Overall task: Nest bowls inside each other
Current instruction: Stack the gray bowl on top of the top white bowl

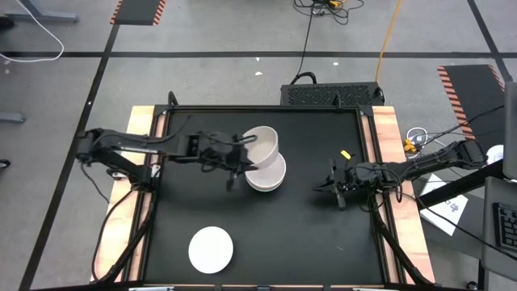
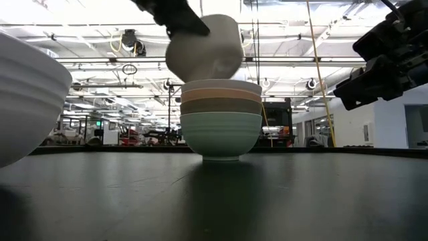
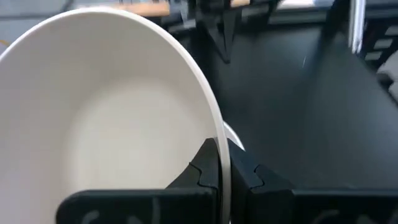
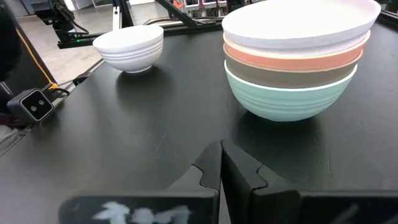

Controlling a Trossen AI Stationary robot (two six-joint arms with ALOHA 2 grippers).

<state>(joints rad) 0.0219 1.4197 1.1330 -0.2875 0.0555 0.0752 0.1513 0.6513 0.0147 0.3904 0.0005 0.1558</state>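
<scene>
A stack of bowls [image 1: 269, 174] stands mid-table: mint green at the bottom [image 2: 221, 137], then olive-grey, salmon-orange and a white one on top [image 4: 298, 25]. My left gripper [image 3: 222, 152] is shut on a pale beige-grey bowl [image 1: 261, 143], held tilted just above the stack's far-left side [image 2: 204, 55]. A lone white bowl [image 1: 211, 249] rests upright on its base near the table's near edge, also seen in the right wrist view [image 4: 129, 46]. My right gripper [image 1: 325, 187] hovers shut to the right of the stack [image 4: 221, 163]. My left gripper holds the beige-grey bowl by its rim [image 3: 219, 134], one finger inside [image 3: 202, 168] and one outside [image 3: 252, 177]. It comes from the table's left side. The bowl is lifted clear and tipped steeply, with its opening turned sideways, above the stack.
The black mat [image 1: 323, 242] lies bare to the right of the lone white bowl and around my right gripper. Wooden rails [image 1: 386, 137] run along both sides of the table. A small yellow bit [image 1: 346, 154] lies on the mat's far right.
</scene>
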